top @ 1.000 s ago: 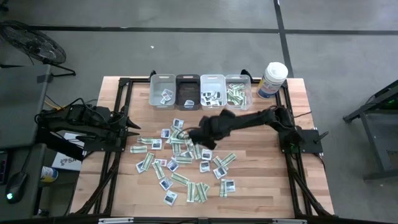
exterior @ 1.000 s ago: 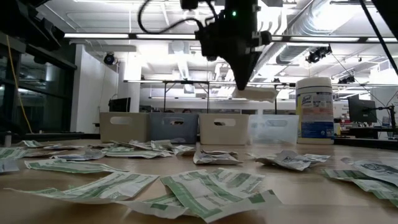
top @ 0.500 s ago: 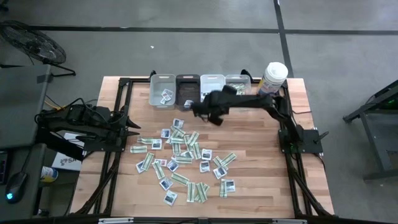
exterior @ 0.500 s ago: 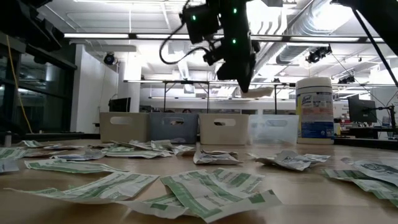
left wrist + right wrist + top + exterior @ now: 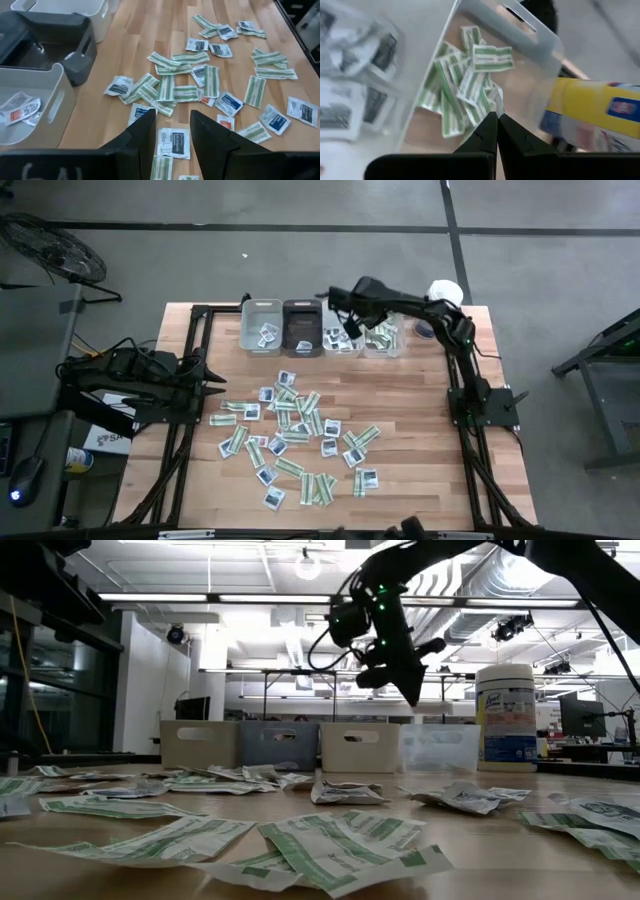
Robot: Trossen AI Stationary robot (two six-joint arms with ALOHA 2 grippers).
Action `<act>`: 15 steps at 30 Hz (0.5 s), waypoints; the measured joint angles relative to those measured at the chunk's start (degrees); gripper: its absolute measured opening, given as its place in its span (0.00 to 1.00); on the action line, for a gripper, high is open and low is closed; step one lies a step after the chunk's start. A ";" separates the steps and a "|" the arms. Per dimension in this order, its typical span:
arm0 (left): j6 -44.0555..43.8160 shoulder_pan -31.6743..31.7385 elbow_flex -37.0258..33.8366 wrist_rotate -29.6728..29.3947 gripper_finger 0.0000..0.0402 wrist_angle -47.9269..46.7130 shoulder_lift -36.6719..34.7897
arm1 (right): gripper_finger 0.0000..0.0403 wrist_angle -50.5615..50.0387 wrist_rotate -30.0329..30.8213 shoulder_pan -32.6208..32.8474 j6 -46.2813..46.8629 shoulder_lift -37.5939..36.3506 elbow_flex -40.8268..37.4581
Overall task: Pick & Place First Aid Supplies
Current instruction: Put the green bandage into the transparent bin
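Green-and-white packets point(image 5: 465, 85), print unreadable

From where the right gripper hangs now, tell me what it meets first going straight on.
The right gripper, shut, points down into the clear bin. Going straight on, it would probably meet the pile of green-and-white strip packets lying in that bin first. How far above them it hangs is unclear.

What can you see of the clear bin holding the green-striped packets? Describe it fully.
The clear bin is a small rectangular tub of see-through plastic with a cut-out handle, upright at the right end of the row, beside the canister. Green-and-white strip packets lie piled inside. The right gripper, shut, hovers above it.
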 joint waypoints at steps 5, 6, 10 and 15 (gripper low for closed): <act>-2.05 0.01 0.00 -1.48 0.30 0.00 0.00 | 0.00 6.32 -5.91 -3.96 0.05 0.00 -0.02; -2.56 0.02 0.00 -1.54 0.30 0.05 0.00 | 0.00 7.02 -6.60 -4.50 0.37 0.00 -0.02; -3.91 0.02 0.00 -1.65 0.30 0.78 0.00 | 0.00 8.12 -7.26 -6.53 0.99 0.00 -0.02; -5.02 0.00 0.00 -1.96 0.30 0.70 0.00 | 0.00 8.48 -12.01 -8.53 0.43 0.00 -0.02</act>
